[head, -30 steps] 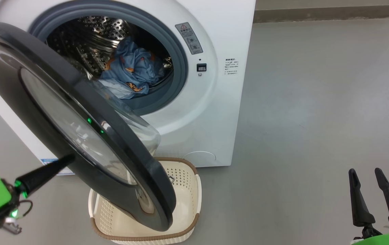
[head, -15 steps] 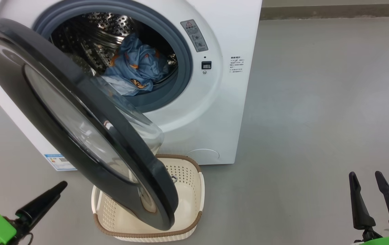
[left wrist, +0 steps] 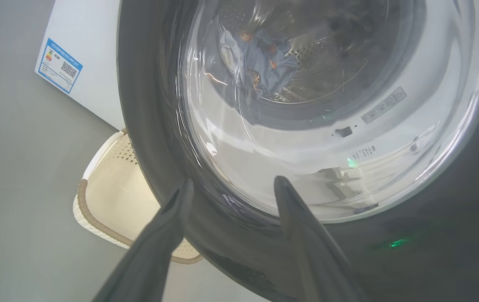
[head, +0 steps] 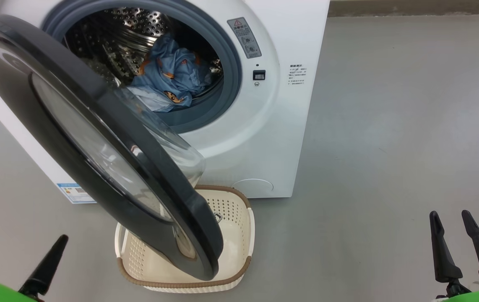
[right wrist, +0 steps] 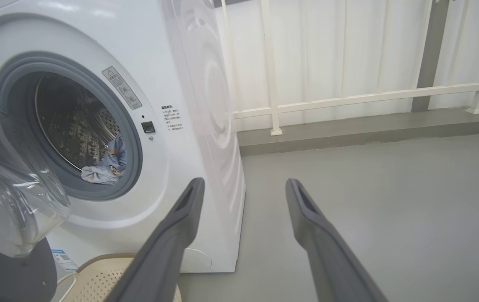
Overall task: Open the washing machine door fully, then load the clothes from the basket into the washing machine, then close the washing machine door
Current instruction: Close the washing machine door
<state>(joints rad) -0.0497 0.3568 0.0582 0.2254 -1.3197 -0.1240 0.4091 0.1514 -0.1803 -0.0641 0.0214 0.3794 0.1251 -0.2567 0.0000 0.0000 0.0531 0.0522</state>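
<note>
The washing machine (head: 281,105) stands at the top of the head view, and its door (head: 197,235) hangs about half open, swung out over the basket (head: 227,218). The clothes (head: 168,75), light blue with orange prints, lie inside the steel drum. What shows of the basket's inside holds nothing. My left gripper (left wrist: 234,182) is open and empty close to the door's outer face (left wrist: 147,105); one of its fingers (head: 46,264) shows at the lower left, apart from the door. My right gripper (head: 449,214) stands open and empty at the lower right, far from the machine.
Grey floor (head: 390,147) stretches to the right of the machine. A white railing (right wrist: 348,98) and a low kerb run behind it in the right wrist view. A blue label (left wrist: 59,65) sits low on the machine's front.
My left gripper has drawn back from the door's outer face, down toward the lower left. The head view has shifted a little. The right gripper has stayed put.
</note>
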